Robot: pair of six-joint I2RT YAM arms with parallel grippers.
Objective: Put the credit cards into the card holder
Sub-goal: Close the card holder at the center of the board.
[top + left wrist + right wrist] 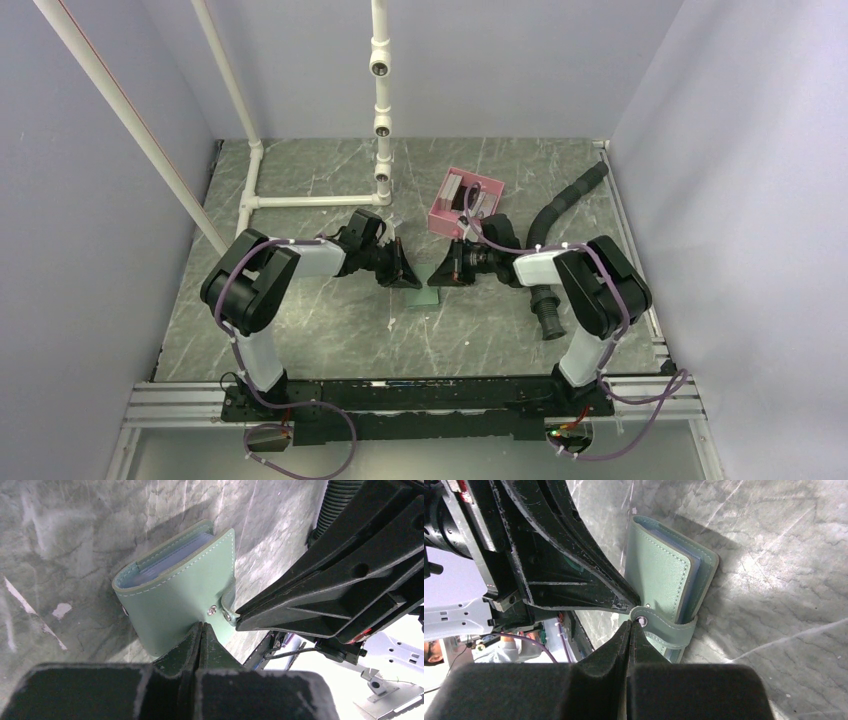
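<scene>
Jaws of the left gripper (pixel 201 630) were pressed fully together, their tips lying over the lower edge of the card holder (pixel 170 600); whether they pinched its cover could not be told. Jaws of the right gripper (pixel 631 626) were likewise shut tight, with the tips against the metal snap (pixel 642 621) on the holder's tab (pixel 671 626), and no clear grip on it showed. Both grippers met nose to nose at that corner of the wallet. The grey-green card holder sat folded on the dark marbled table (pixel 330 330), between the two grippers near the middle, with light blue sleeves showing along its open edge. Behind the right gripper, a pink tray (pixel 441 219) held grey credit cards (pixel 456 187). A black corrugated hose (pixel 565 200) lay to its right.
</scene>
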